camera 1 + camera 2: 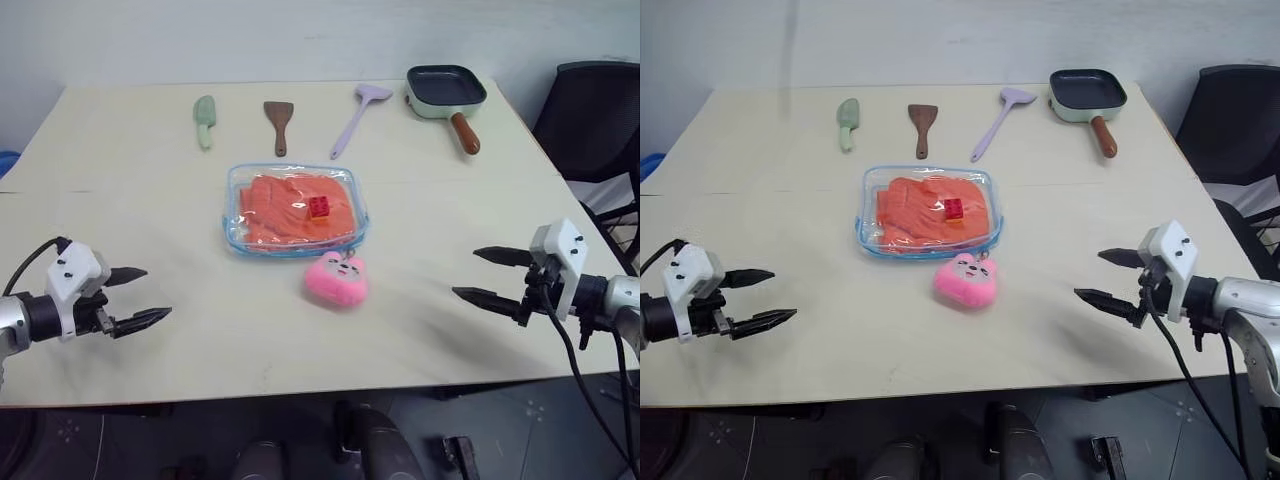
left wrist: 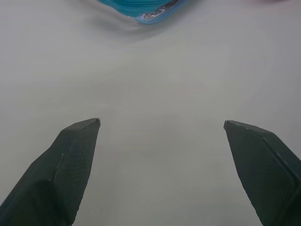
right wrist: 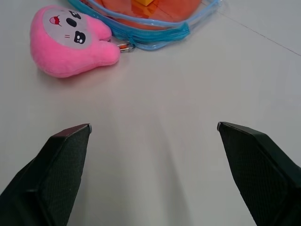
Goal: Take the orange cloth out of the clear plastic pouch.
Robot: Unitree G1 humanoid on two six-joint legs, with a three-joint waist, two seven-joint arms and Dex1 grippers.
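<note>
The clear plastic pouch [image 1: 294, 210] with light blue edging lies flat at the table's middle. Inside it sits the folded orange cloth [image 1: 285, 208], with a tiny red toy block [image 1: 319, 207] lying over it. My left gripper [image 1: 143, 298] hovers open near the table's front left, well apart from the pouch and pointing toward it. My right gripper [image 1: 484, 276] hovers open at the front right, also apart and aimed inward. The right wrist view catches the pouch's blue edge [image 3: 155, 33] beyond its spread fingers [image 3: 61, 160]; the left wrist view catches a pouch corner [image 2: 141, 12].
A pink plush toy [image 1: 336, 279] lies just in front of the pouch, clipped to it. Along the far side lie a green toy knife [image 1: 205, 121], a brown spatula [image 1: 278, 122], a lilac spatula [image 1: 357, 115] and a small pan [image 1: 448, 93]. A black chair [image 1: 592, 125] stands at the right.
</note>
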